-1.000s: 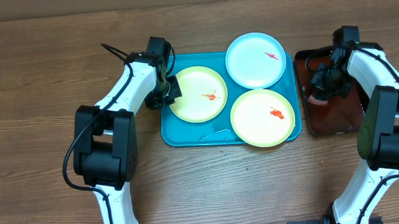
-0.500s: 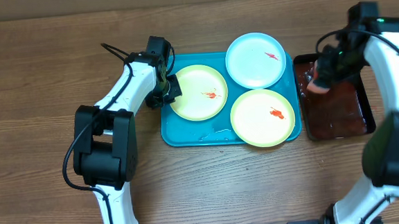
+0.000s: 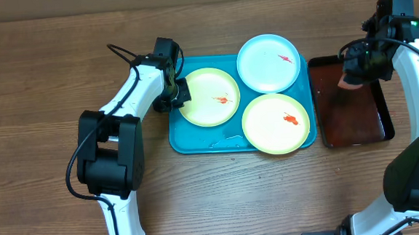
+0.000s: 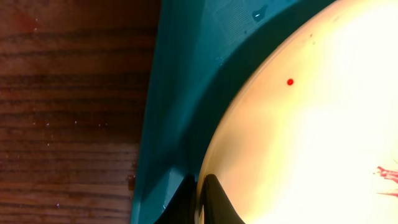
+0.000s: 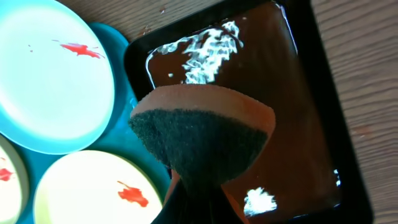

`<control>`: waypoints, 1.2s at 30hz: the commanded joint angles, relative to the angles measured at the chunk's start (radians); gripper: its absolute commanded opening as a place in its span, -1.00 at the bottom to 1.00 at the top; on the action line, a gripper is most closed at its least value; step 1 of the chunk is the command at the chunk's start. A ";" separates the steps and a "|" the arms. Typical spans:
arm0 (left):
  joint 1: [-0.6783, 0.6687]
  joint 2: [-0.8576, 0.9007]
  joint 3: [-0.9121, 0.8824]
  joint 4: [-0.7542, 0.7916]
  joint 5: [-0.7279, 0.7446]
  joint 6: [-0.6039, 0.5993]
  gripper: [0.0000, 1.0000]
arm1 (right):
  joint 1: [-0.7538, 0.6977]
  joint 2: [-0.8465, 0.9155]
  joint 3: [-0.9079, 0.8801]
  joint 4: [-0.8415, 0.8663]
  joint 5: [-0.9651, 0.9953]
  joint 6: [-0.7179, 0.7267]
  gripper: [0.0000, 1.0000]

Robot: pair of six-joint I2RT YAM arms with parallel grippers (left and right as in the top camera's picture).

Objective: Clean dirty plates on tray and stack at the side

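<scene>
Right tool (image 3: 358, 70) had swung up off the dark tray (image 3: 352, 120) since a second back, with the sponge (image 3: 350, 82) clamped tight in it. The left tool (image 3: 174, 92) hadn't budged.

Overhead: the teal tray (image 3: 196, 141) on the table (image 3: 39, 69) carried the left yellow-green plate (image 3: 207, 98), the blue plate (image 3: 268, 63) and the right yellow-green plate (image 3: 276, 123).

Left wrist: that tool was pinched shut on the left yellow-green plate's rim.

Right wrist: the sponge's dark scrubby side faced the camera, above the wet dark tray.
</scene>
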 commanded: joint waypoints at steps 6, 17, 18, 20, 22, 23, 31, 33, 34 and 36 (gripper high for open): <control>0.003 0.014 -0.012 0.003 0.003 0.021 -0.92 | 0.006 0.002 -0.004 0.015 0.019 -0.057 -0.92; 0.003 0.014 -0.012 0.002 0.003 0.021 -0.91 | 0.153 0.002 -0.003 0.031 -0.281 -0.009 -0.92; 0.003 0.014 -0.012 0.002 0.003 0.021 -0.92 | 0.188 0.002 -0.003 0.045 -0.280 0.022 -0.92; 0.003 0.014 -0.012 0.003 0.003 0.021 -0.92 | 0.267 0.003 -0.004 0.093 -0.280 0.110 -0.92; 0.003 0.014 -0.012 0.003 0.003 0.021 -0.92 | 0.342 0.009 -0.004 0.144 -0.279 0.164 -0.92; 0.003 0.014 -0.012 0.003 0.003 0.021 -0.92 | 0.374 0.013 -0.004 0.167 -0.279 0.179 -0.92; 0.003 0.014 -0.012 0.004 0.002 0.022 -0.91 | 0.553 0.118 -0.004 0.257 -0.238 0.253 -0.92; 0.003 0.014 -0.012 0.005 0.002 0.022 -0.91 | 0.578 0.160 -0.004 0.270 -0.233 0.261 -0.92; 0.003 0.014 -0.012 0.006 0.002 0.022 -0.92 | 0.590 0.186 -0.004 0.278 -0.234 0.267 -0.92; 0.003 0.014 -0.012 0.008 0.003 0.022 -0.91 | 0.606 0.231 -0.004 0.295 -0.234 0.272 -0.93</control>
